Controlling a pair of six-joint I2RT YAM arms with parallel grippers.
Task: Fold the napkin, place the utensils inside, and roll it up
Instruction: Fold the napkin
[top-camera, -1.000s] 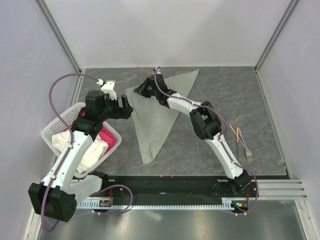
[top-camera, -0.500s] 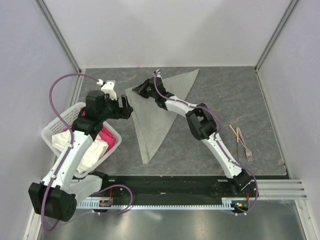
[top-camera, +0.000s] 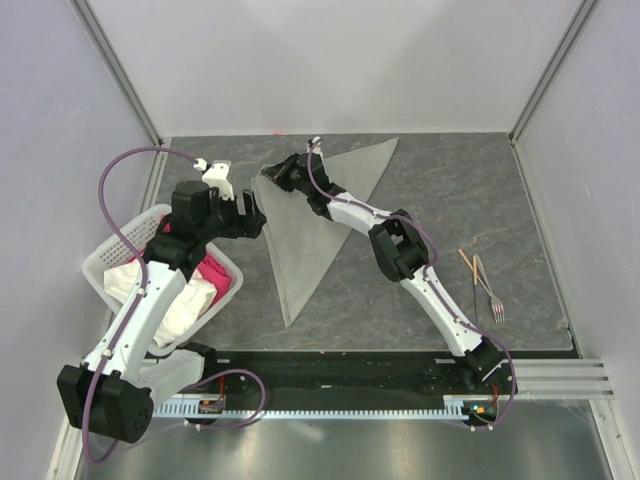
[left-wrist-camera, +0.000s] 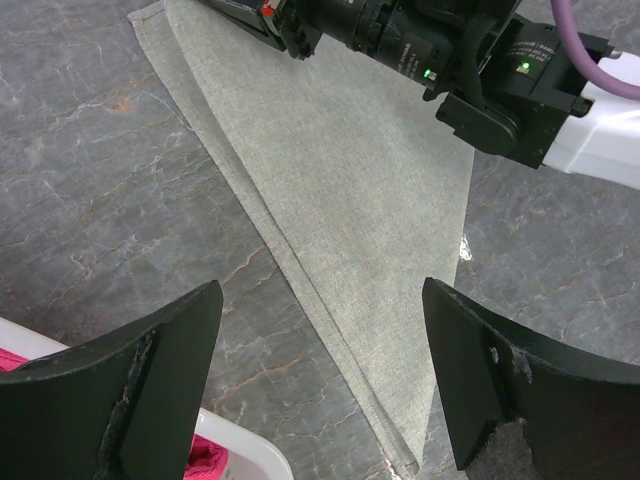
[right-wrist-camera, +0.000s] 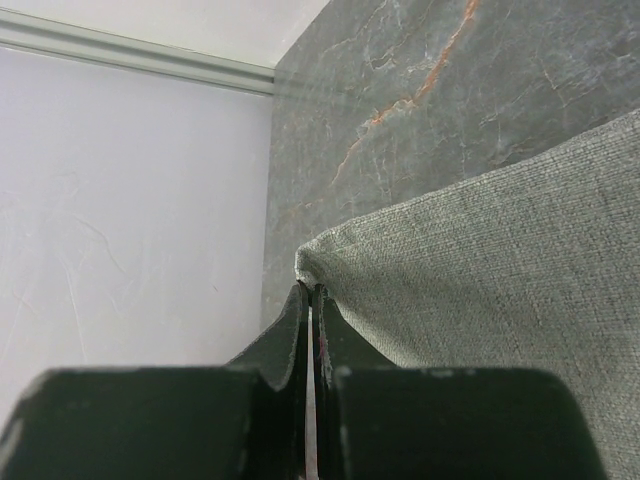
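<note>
Desk: we see a dark grey marbled desk (top-camera: 500, 190) closed in by pale walls.
Napkin: the grey-green napkin (top-camera: 310, 225) lies mid-desk, folded into a long triangle, its narrow tip toward the arm bases.
Right fingers: the right fingers (top-camera: 270, 172) are pinched together on the napkin's far left corner.
Left fingers: the left fingers (top-camera: 255, 215) are spread wide, gripping nothing, above the desk just left of the napkin's long edge.
Utensils: the utensils (top-camera: 478, 280) lie on bare desk, well right of the napkin.
Basket: a white basket (top-camera: 110, 250) at the left edge holds a pink cloth (top-camera: 212, 272) and a white cloth (top-camera: 185, 300).
</note>
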